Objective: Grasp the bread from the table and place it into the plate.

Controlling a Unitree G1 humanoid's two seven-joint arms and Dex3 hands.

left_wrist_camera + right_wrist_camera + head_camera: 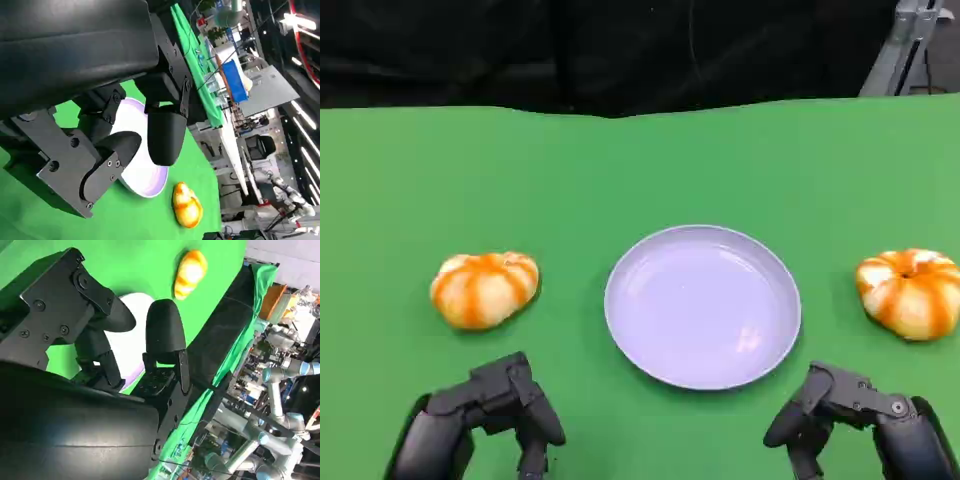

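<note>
A round lavender plate (703,305) is seen at the middle of a green table (640,170), with nothing lying in it. Two orange-and-white striped bread rolls are placed on the cloth. The left bread roll (484,288) lies well to the left of the plate, and the right bread roll (911,291) lies well to its right, near the picture's edge; neither is touched by a hand. The left hand (495,410) is held low at the near edge, just in front of the left roll, its fingers nearly closed and nothing held in them. The right hand (845,415) is likewise held near the plate's near right rim, fingers nearly closed and holding nothing. No brand, label or readable writing can be made out on the rolls, the plate or the hands.
</note>
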